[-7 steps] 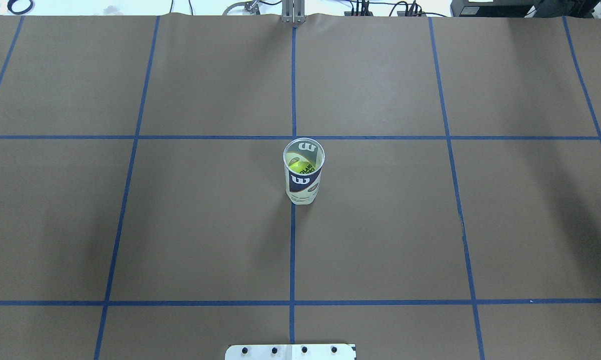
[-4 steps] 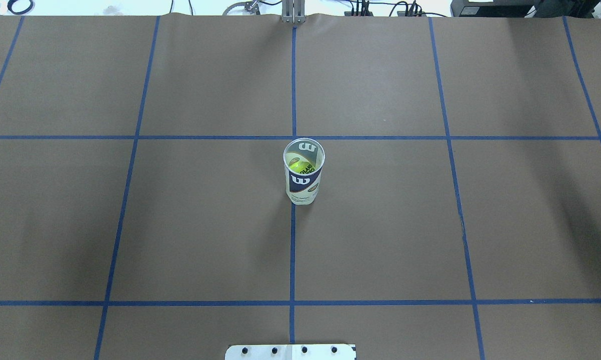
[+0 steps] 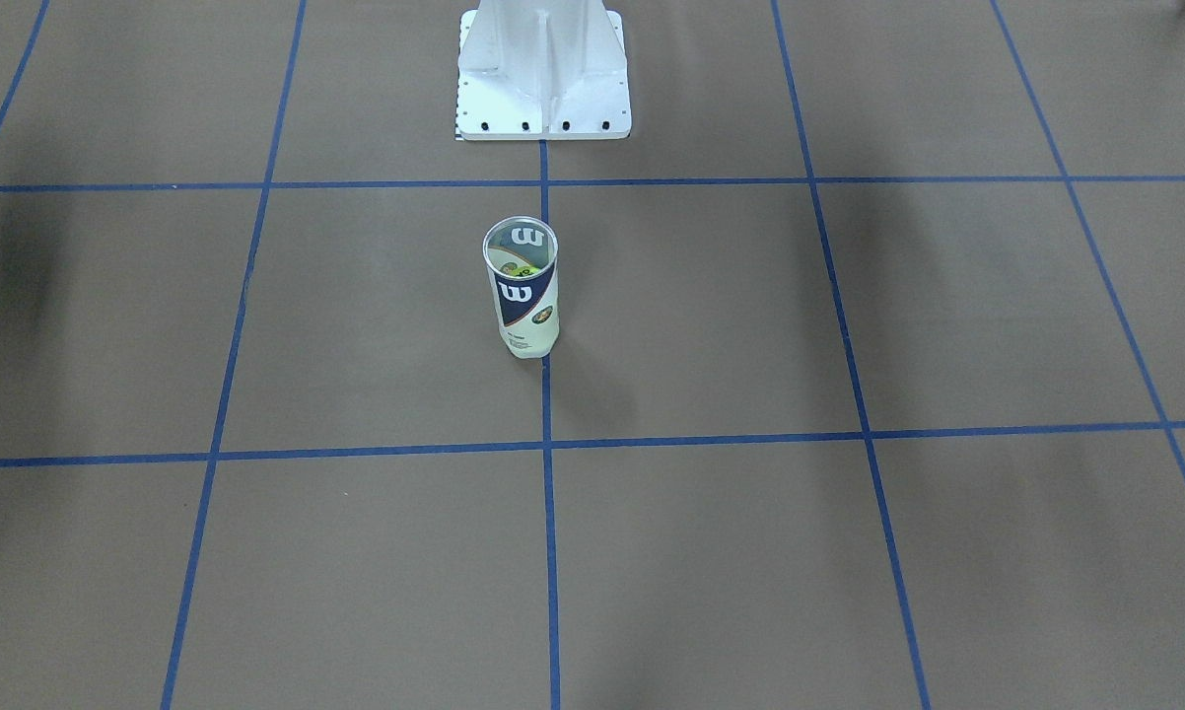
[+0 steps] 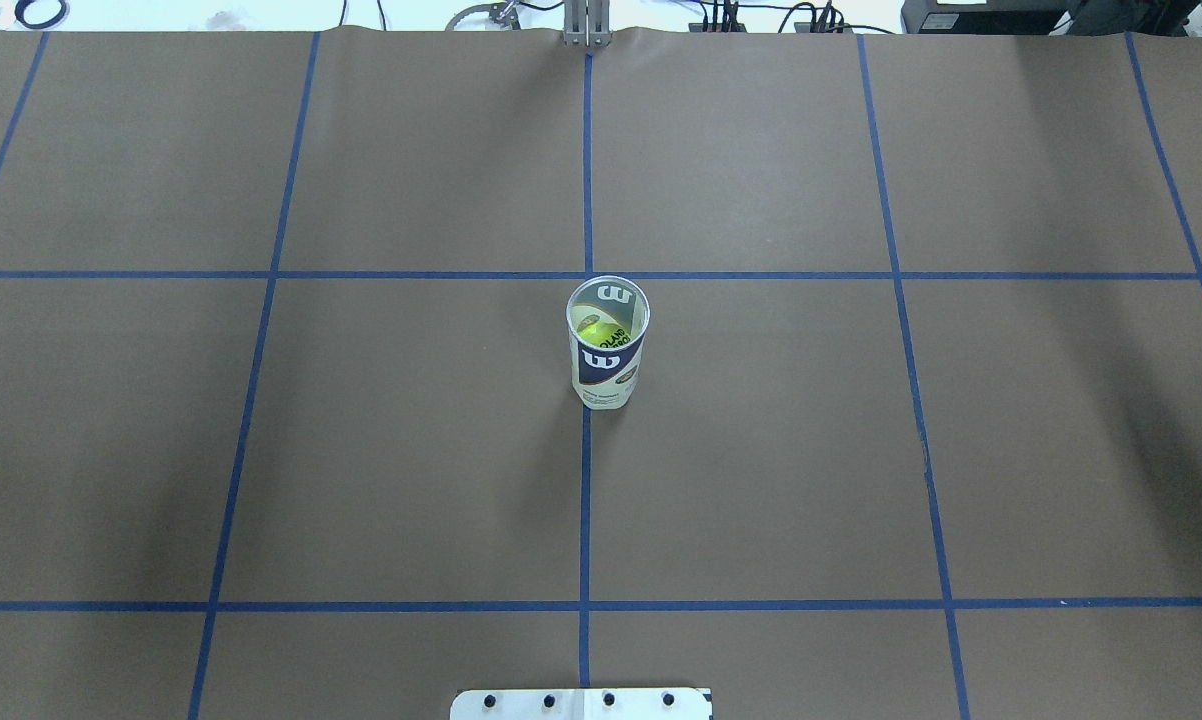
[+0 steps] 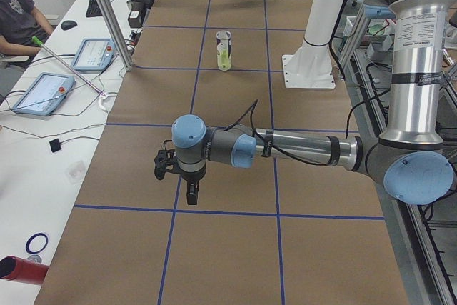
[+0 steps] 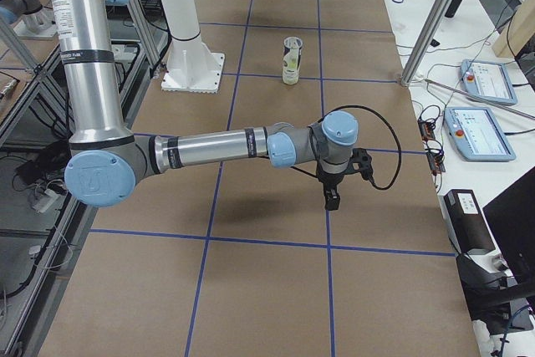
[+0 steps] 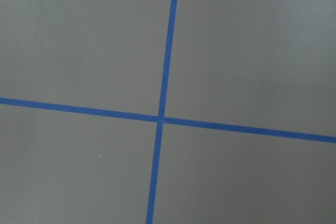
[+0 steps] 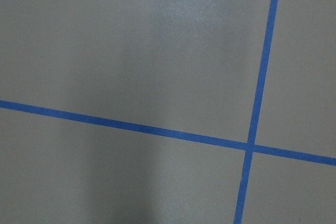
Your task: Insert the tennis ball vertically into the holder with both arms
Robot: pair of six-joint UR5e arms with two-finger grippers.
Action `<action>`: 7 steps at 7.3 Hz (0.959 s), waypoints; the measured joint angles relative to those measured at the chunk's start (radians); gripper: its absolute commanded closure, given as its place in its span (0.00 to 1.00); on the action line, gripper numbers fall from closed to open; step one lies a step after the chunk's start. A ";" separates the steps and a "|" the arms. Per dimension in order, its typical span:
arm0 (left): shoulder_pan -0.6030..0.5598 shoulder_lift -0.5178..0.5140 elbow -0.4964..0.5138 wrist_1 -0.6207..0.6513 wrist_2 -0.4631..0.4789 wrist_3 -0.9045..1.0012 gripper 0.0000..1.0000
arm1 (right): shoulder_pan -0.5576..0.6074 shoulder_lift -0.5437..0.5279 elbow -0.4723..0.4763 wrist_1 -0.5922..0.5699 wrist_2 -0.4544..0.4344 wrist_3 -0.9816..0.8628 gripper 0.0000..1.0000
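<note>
Left arm: the silver-grey tubular left arm (image 5: 300, 149) with light-blue joint caps lies low over the brown paper-covered table (image 4: 761, 450). Its black two-finger left gripper (image 5: 191, 199) hangs well apart from the can, toward 9 o'clock of it in overhead terms. The fingers are wide open.

Holder: the clear plastic tennis-ball can (image 4: 606, 350) with the white-and-navy "W" label stands upright at table centre on a blue tape line (image 4: 585, 500), free of both arms.

Ball: a yellow-green tennis ball (image 4: 593, 328) shows inside, low in the can.

Right arm: the matching right arm (image 6: 217, 150) mirrors the left, and its black right gripper (image 6: 332, 200) points down toward 3 o'clock of the can. I cannot tell how its fingers stand.

Step in hand: the insertion looks done – what remains is likely parking the arms.

Doing it well: the can is tall and light and would probably tip at a brush, so any further motion should swing outward toward 9 and 3 o'clock and never pass over centre.
</note>
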 measured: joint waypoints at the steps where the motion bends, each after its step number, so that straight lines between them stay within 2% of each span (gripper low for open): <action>1: -0.002 0.005 -0.010 0.050 -0.002 0.036 0.01 | 0.000 0.002 0.003 0.000 0.002 0.001 0.00; 4: -0.005 -0.001 -0.067 0.198 -0.010 0.059 0.01 | -0.001 0.005 0.007 0.000 0.005 0.003 0.00; 6: -0.005 -0.001 -0.062 0.199 -0.011 0.060 0.01 | -0.001 0.008 0.008 0.000 0.004 0.002 0.00; 7: -0.005 -0.002 -0.044 0.160 -0.012 0.058 0.01 | -0.001 0.009 0.005 -0.001 0.002 0.002 0.00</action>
